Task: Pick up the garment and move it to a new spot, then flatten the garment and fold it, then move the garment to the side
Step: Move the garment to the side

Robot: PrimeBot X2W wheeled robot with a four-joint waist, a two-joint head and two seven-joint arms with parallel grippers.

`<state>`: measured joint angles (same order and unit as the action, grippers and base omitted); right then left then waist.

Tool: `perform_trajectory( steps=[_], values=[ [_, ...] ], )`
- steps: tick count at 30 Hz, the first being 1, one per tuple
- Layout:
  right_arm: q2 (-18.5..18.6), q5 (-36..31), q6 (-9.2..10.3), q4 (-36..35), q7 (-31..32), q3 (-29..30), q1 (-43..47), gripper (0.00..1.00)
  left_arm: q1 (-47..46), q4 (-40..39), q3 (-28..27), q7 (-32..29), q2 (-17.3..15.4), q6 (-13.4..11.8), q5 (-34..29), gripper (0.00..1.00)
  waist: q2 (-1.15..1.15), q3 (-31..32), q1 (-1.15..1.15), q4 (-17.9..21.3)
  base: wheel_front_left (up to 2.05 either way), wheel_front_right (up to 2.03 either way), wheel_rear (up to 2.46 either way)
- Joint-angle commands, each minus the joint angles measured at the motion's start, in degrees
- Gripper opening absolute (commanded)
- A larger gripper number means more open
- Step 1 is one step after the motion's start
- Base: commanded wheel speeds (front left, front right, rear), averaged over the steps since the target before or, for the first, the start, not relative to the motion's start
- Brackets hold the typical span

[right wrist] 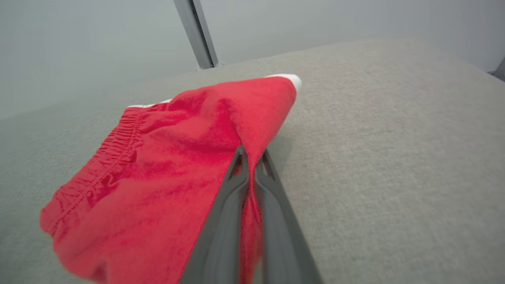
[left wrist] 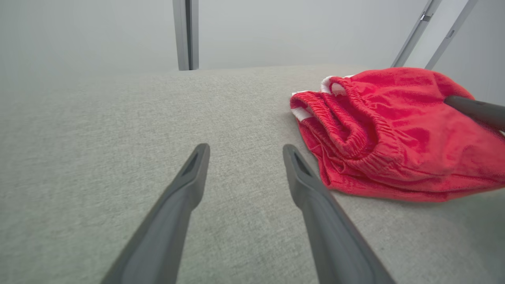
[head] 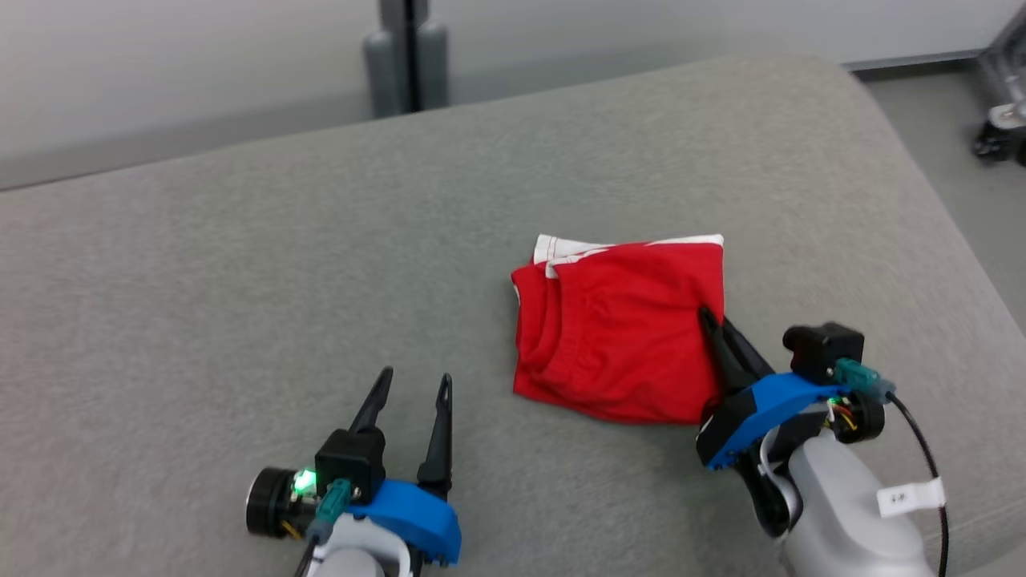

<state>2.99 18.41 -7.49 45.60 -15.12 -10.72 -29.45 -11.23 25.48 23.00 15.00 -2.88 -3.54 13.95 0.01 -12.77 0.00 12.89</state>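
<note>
A grey padded top is taking up most of the head view, its far edge curving away toward 12 o'clock. A grey post is standing just beyond that edge at about 11 o'clock.

The red garment is lying on the pad, a little toward 4 o'clock from its middle, bunched in layers. White trim is showing along its 12 o'clock edge and a gathered elastic band is running down its 9 o'clock side. In the left wrist view the garment is sitting at 2 o'clock, humping up toward one dark finger of the other arm at its far side.

The right gripper is reaching in from 4 o'clock of the garment and clamping the cloth's 3 o'clock edge. In its own wrist view the right gripper is pressing its two fingers together with red cloth caught between them, the cloth draping off toward 9 o'clock.

The left gripper is resting at 8 o'clock from the garment, apart from it, fingers spread wide and pointing to 12 o'clock. In the left wrist view the left gripper is gaping over bare pad, holding nothing.
</note>
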Motion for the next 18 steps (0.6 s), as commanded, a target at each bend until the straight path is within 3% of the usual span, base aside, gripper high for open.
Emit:
perform_trajectory(
  steps=[1, 6, 10, 18],
  values=[
    [0.01, 0.69, -0.01, -0.18, -0.03, -0.39, 0.97, 0.00, -0.76, 0.28, -0.01, 0.27, -0.01, 0.18, -0.16, 1.00, -0.01, 3.25, 0.00, 5.08, 0.00, 0.00, 0.00],
    [0.01, 2.05, -0.01, -0.48, -0.03, -2.47, 1.38, 0.00, -1.35, 1.33, -0.40, 0.27, -0.01, 0.51, -0.68, 1.00, -0.01, 2.06, 0.00, 10.90, 0.00, 0.00, 0.00],
    [-0.02, 3.09, -0.01, -0.55, -0.04, -3.29, 1.44, 0.00, -2.61, 1.99, -0.20, 0.27, -0.03, 0.95, -1.29, 1.00, -0.01, 0.81, 0.00, 13.37, 0.00, 0.00, 0.00],
    [2.91, -0.12, -0.01, 0.55, -0.04, -3.59, -1.91, 0.00, -4.60, 3.02, 1.01, 0.27, -0.04, 1.47, -2.46, 1.00, -0.01, -2.31, 0.00, 11.64, 0.00, 0.00, 0.00]
  ],
)
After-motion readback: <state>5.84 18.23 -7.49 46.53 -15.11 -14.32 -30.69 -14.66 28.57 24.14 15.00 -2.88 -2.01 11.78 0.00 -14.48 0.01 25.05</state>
